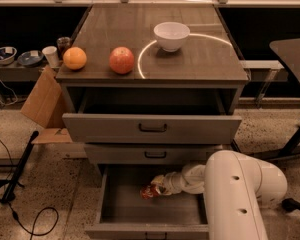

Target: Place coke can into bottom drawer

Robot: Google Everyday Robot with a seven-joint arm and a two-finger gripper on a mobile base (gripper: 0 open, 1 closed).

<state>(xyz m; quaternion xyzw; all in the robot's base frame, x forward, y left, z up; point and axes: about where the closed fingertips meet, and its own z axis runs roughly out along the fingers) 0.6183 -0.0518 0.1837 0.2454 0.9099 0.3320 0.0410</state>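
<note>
The coke can (148, 192), small and red, lies inside the open bottom drawer (115, 211), near the middle of its dark tray. My gripper (157, 186) reaches into the drawer from the right, its white wrist and arm (235, 194) filling the lower right. The gripper's tip is right at the can. The can's far side is hidden by the gripper.
On the cabinet top stand an orange (74, 58), a red apple (121, 60) and a white bowl (171, 35). The top drawer (151, 128) is pulled out above the bottom drawer; the middle drawer (155, 154) is closed. A cardboard box (42, 104) and cables (20, 184) lie at left.
</note>
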